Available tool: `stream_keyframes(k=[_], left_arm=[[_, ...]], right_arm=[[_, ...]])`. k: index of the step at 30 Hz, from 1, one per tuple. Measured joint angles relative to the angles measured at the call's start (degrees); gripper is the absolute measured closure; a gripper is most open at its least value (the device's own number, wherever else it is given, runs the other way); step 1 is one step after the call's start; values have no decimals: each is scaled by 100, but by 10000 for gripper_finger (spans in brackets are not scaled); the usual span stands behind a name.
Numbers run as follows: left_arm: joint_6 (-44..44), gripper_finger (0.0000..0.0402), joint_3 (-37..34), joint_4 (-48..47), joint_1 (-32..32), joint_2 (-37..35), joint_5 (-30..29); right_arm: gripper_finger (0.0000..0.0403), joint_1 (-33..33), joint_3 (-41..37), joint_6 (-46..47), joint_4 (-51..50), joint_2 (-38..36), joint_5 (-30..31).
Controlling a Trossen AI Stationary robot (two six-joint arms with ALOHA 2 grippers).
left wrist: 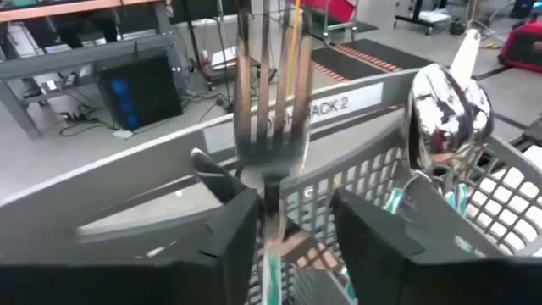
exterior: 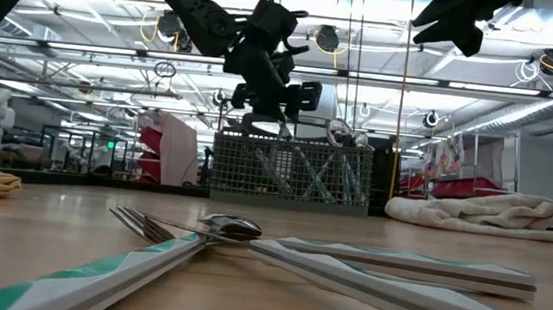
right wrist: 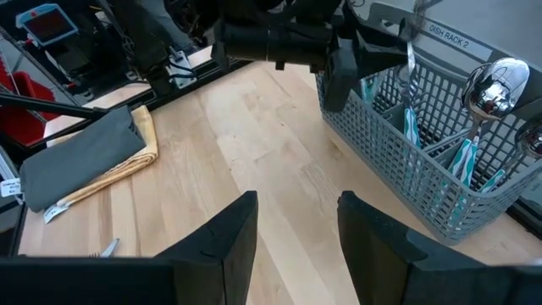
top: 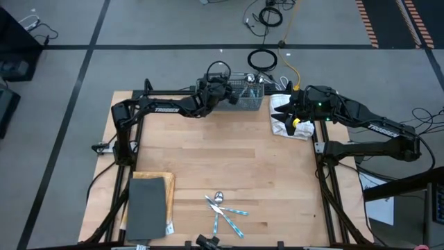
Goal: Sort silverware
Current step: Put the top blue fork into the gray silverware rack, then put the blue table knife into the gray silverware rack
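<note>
Several pieces of silverware with light blue handles [top: 225, 208] lie on the table near its front edge, a spoon [exterior: 230, 227], a fork and a knife among them. More stand handles-down in the grey wire-mesh basket [top: 251, 98] at the far edge. My left gripper [left wrist: 296, 216] is over the basket's left end, open, and a fork [left wrist: 271, 119] stands tines-up between its fingers. A spoon [left wrist: 447, 114] stands beside it in the basket. My right gripper [right wrist: 296, 241] hangs open and bare above the white towel [top: 286, 117] at the far right. My left gripper has the fork's neck [left wrist: 271, 199] between its parted fingers, close beside one finger [left wrist: 237, 237]; whether that finger touches it, I cannot tell. The fingers come nearly level from the table's left. The fork stands upright, its handle down inside the basket.
A grey folded cloth on a tan one [top: 147, 205] lies at the near left. The white towel [exterior: 477, 211] lies bunched right of the basket. Bare wood lies between the basket and the silverware at the front. Cables lie on the floor beyond the far edge.
</note>
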Motion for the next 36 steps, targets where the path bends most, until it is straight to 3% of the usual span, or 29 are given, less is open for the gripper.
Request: stream_keyframes(k=[8, 13, 15, 19, 21, 25, 28, 36], left_arm=[[-137, 184, 2, 73, 0, -59, 175], [162, 179, 4, -612, -25, -855, 434], [78, 178, 57, -1097, -57, -1335, 841], [-940, 178, 159, -2487, -244, -2388, 2345], [-1041, 178, 161, -3441, -440, -2782, 2864], [-884, 178, 144, -5186, -1058, -3204, 3579], [-1145, 178, 144, -5913, -1583, -3318, 4165], [-1949, 178, 136, -5720, -2669, -3364, 3913]], right_arm=[[250, 0, 0, -3, 1, 0, -1], [250, 0, 0, 0, 0, 0, -1], [250, 0, 0, -2, -3, -2, -2], [250, 0, 0, -6, -45, -2, 0], [250, 0, 0, -57, -52, -2, 0], [250, 0, 0, -191, -55, 43, 0], [250, 0, 2, -165, -58, 166, -1], [250, 658, 4, 136, -66, 1311, -682]])
